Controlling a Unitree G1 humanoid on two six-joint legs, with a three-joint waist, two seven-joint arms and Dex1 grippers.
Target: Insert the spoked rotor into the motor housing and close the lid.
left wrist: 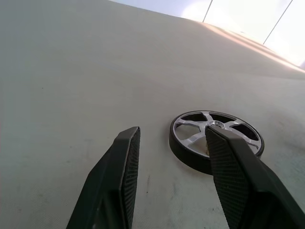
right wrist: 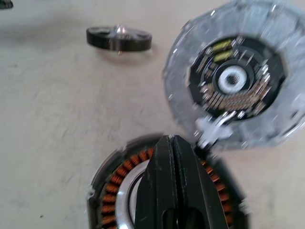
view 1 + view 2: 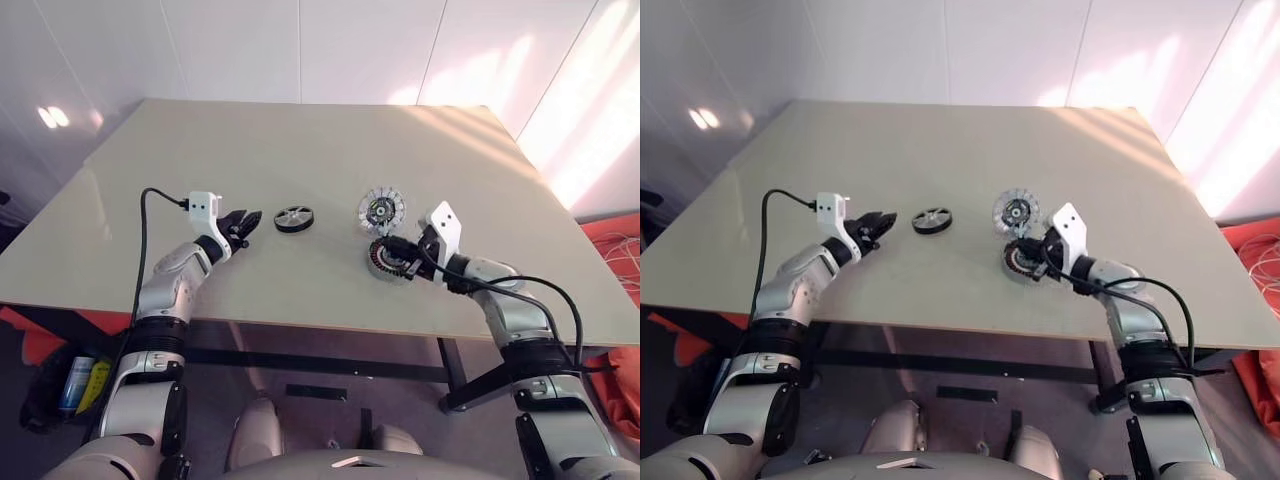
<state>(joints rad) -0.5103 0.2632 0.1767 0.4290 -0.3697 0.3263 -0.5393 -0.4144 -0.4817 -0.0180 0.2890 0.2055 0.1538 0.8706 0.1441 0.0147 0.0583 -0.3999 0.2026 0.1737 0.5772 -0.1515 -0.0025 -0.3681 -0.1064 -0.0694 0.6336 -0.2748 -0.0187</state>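
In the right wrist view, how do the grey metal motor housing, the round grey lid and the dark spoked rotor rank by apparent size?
1. Round grey lid and grey metal motor housing: look alike; the housing is partly hidden and cropped.
2. Dark spoked rotor: smallest, but farthest from the camera, so this is unsure.

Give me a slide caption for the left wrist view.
Open left gripper hovers just short of the spoked rotor lying flat on the table.

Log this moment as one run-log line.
left gripper: open, near spoked rotor, apart | right gripper: shut, over motor housing | lid: on table, inner face up
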